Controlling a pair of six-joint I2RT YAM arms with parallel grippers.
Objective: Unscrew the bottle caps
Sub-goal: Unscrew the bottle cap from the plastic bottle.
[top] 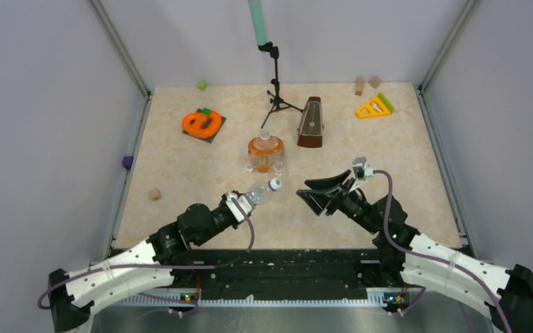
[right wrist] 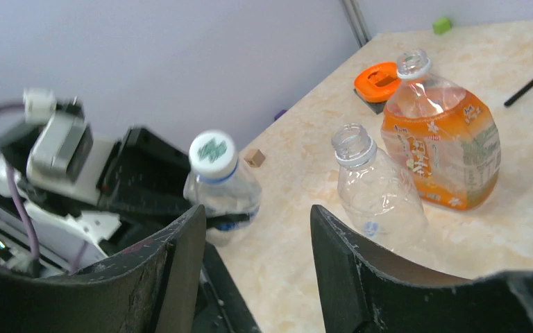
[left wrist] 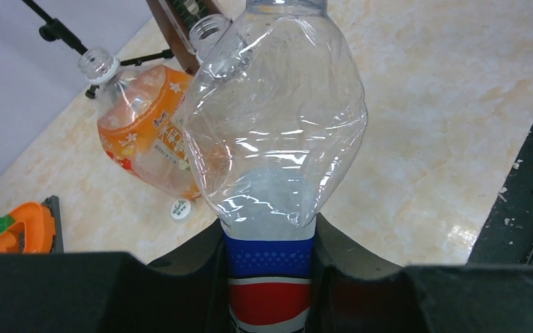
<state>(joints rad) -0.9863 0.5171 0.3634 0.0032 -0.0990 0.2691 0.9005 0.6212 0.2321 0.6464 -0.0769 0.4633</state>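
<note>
My left gripper (top: pixel 244 201) (left wrist: pixel 269 236) is shut on the blue-labelled clear bottle (left wrist: pixel 277 139), holding it tilted with its neck toward the table's middle. Its cap (top: pixel 275 184) (right wrist: pixel 213 154), white with a blue ring, is on the neck. My right gripper (top: pixel 310 199) (right wrist: pixel 257 222) is open and empty, just right of that cap. The squat orange bottle (top: pixel 265 151) (right wrist: pixel 441 149) and the plain clear bottle (top: pixel 278 166) (right wrist: pixel 375 187) stand behind, both with open necks. One loose white cap (left wrist: pixel 180 209) (top: pixel 249 167) lies by the orange bottle.
A brown metronome (top: pixel 311 123) and a black tripod stand (top: pixel 275 90) are behind the bottles. An orange toy (top: pixel 202 123) lies at the back left and a yellow triangle (top: pixel 374 107) at the back right. A wooden block (top: pixel 155 194) sits at the left.
</note>
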